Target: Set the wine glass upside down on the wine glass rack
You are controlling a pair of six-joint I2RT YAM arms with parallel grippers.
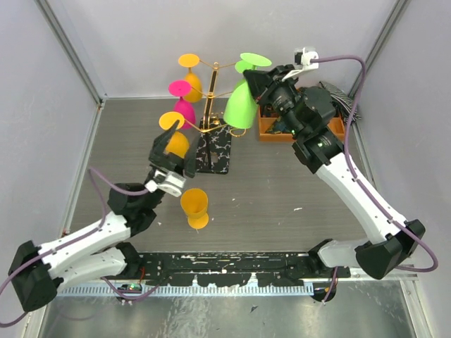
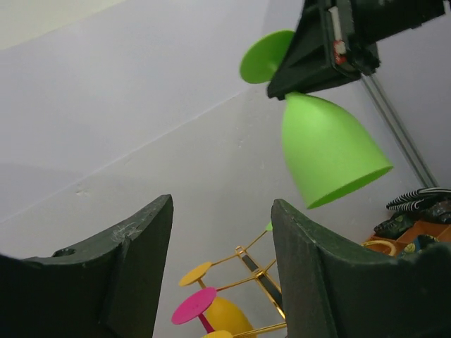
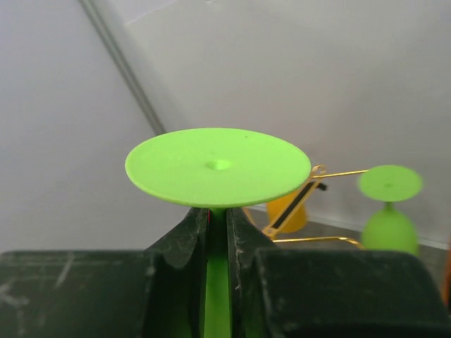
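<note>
My right gripper [image 1: 259, 79] is shut on the stem of a green wine glass [image 1: 239, 105] and holds it upside down, foot up, just right of the gold wine glass rack [image 1: 210, 98]. In the right wrist view the fingertips [image 3: 218, 215] clamp the stem under the round foot [image 3: 218, 165]. The rack stands on a black speckled base [image 1: 215, 151]. It carries orange [image 1: 190, 74], pink [image 1: 183, 105] and orange [image 1: 175, 137] glasses, and a second green one [image 3: 389, 211]. My left gripper [image 1: 171, 151] is open and empty beside the base. Its wrist view [image 2: 222, 232] looks up at the held glass [image 2: 331, 151].
An orange glass [image 1: 195, 208] stands upright on the table in front of the left gripper. An orange compartment tray [image 1: 282, 130] with dark items sits at the back right, under the right arm. White walls enclose the back and sides.
</note>
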